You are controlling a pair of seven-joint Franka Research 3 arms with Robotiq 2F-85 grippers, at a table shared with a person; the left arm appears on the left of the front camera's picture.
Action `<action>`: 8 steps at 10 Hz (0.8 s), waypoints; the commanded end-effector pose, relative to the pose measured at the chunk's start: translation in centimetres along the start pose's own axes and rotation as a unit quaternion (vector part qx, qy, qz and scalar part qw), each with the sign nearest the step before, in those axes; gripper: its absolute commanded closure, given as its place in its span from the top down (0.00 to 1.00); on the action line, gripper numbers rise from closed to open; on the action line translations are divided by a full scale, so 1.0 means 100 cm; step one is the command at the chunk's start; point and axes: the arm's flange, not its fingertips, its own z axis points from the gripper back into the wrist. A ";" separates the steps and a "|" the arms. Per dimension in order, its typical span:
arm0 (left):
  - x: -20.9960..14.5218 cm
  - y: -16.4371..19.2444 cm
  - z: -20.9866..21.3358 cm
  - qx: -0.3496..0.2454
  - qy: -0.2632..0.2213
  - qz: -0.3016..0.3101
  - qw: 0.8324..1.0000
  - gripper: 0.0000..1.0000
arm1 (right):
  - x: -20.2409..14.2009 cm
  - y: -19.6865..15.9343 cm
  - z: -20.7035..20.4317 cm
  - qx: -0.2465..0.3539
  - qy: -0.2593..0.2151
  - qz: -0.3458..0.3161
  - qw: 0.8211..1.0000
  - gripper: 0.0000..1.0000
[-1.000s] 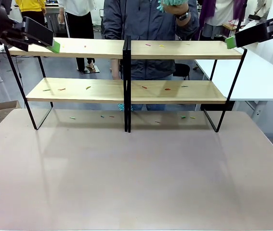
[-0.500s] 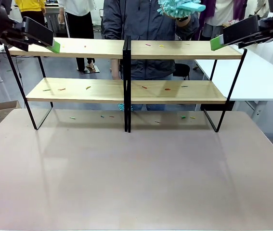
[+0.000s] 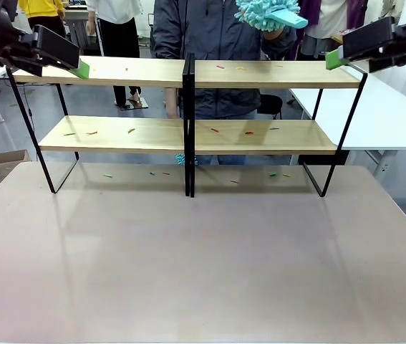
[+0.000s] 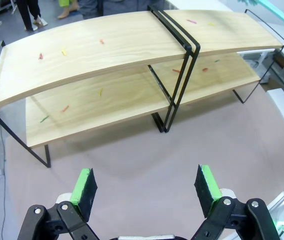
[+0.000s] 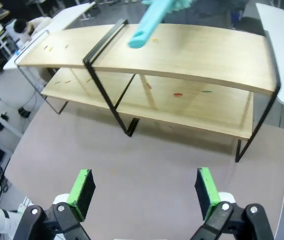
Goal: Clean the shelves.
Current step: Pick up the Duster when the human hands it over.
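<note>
The shelves (image 3: 138, 70) are standing at the far end of the big table (image 3: 203, 272). They are made of long, light wood boards, two up high and two down low. Thin black legs are holding them up, with a black post in the middle. Little colored bits (image 3: 131, 130) are lying on the boards, a few on top and more on the lower ones. Some more are lying on the table under the shelves.

A person (image 3: 203, 29) is standing just behind the shelves. The person's hand (image 3: 273, 30) is holding a fluffy blue-green duster (image 3: 267, 11) up above the right side of the top board. The duster is not touching the wood.

The left pincer (image 3: 81, 68) is hanging in the air by the left end of the top board. From its own camera, the left pincer (image 4: 146, 175) is looking down at the shelves (image 4: 106, 55). Its two green pads (image 4: 85, 184) are standing wide apart, with nothing between them.

The right pincer (image 3: 335, 59) is hanging by the right end of the top board, near the duster. From its own camera, the right pincer (image 5: 143, 175) is also standing wide apart and holding nothing. The shelves (image 5: 192, 50) and the duster (image 5: 152, 22) are farther off from it.
</note>
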 end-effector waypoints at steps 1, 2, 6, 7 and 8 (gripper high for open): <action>0.000 -0.001 0.000 -0.002 -0.006 -0.001 1.000 1.00 | 0.004 -0.001 0.005 -0.018 -0.015 -0.035 0.999 1.00; 0.000 -0.001 0.000 -0.002 -0.006 -0.001 1.000 1.00 | 0.004 -0.003 0.004 -0.026 -0.014 -0.034 0.999 1.00; 0.000 -0.001 0.000 -0.002 -0.006 -0.001 1.000 1.00 | 0.006 -0.004 -0.005 -0.023 -0.010 -0.034 0.999 1.00; 0.000 -0.001 0.000 -0.002 -0.006 -0.001 1.000 1.00 | 0.006 -0.001 -0.009 -0.026 -0.005 -0.030 0.999 1.00; 0.000 -0.001 0.000 -0.002 -0.006 -0.001 1.000 1.00 | 0.007 0.002 -0.013 -0.031 0.001 -0.029 0.999 1.00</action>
